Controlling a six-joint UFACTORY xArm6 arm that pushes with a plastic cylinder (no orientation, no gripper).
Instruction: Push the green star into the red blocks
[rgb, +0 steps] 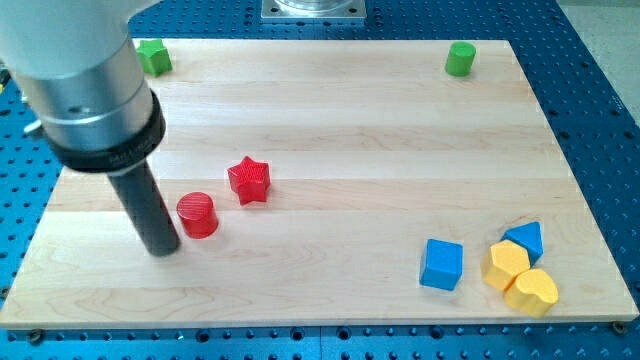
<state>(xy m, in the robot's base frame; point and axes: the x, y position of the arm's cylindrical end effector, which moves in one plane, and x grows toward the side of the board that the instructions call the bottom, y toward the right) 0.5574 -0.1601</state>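
Observation:
The green star (153, 56) sits at the board's top left corner, partly hidden behind the arm's body. A red cylinder (197, 215) and a red star (249, 180) lie close together at the left middle of the board. My tip (162, 250) rests on the board just left of the red cylinder, almost touching it, and well below the green star.
A green cylinder (460, 58) stands at the top right. A blue cube (442, 265), a blue triangle (525, 240), a yellow hexagon-like block (507, 264) and a yellow heart (532, 292) cluster at the bottom right. The wooden board (330, 120) lies on a blue perforated table.

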